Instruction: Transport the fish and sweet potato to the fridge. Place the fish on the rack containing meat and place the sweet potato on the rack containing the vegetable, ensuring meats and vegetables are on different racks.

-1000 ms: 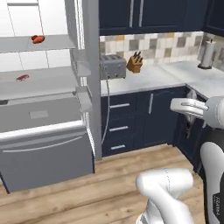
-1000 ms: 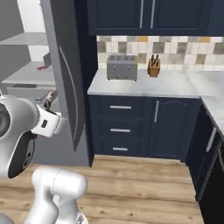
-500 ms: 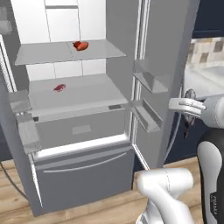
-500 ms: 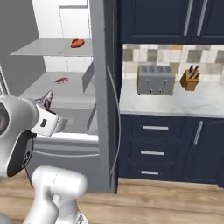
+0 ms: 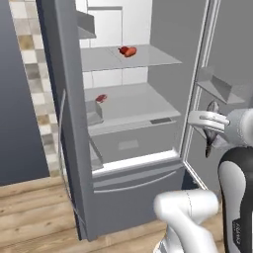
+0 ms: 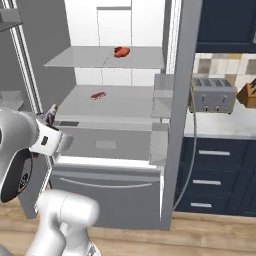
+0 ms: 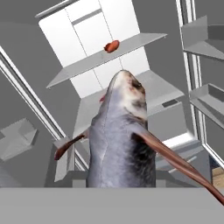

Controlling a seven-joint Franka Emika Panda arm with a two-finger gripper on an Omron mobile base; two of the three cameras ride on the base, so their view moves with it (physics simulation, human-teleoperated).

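Fridge: you see the fridge [image 6: 125,165] open in front of the robot, white inside, with flat grey shelves and a grey drawer below.
Upper shelf: the rack containing the vegetable [image 5: 148,57] carries the vegetable [image 5: 127,51], a small deep-red rounded item, near the back of the shelf.
Lower shelf: the meat [image 6: 97,95], a flat pink-red slab, lies on the shelf under it, toward the left side in the right base view.
Fish: the fish [image 7: 122,140] is in front of the hand camera, a grey body with its pale head pointing up at the fridge shelves and thin reddish fins spreading to both sides. It is outside the fridge, in front of the open door space.
Pincer: your pincer [image 5: 211,129] is held well open and has hold of the fish; in the left base view part of the fish sticks out around it, near the right fridge door.
Tabletop: to the right of the fridge, the tabletop [image 6: 220,127] carries a toaster [image 6: 212,95] and a knife block [image 6: 248,94].
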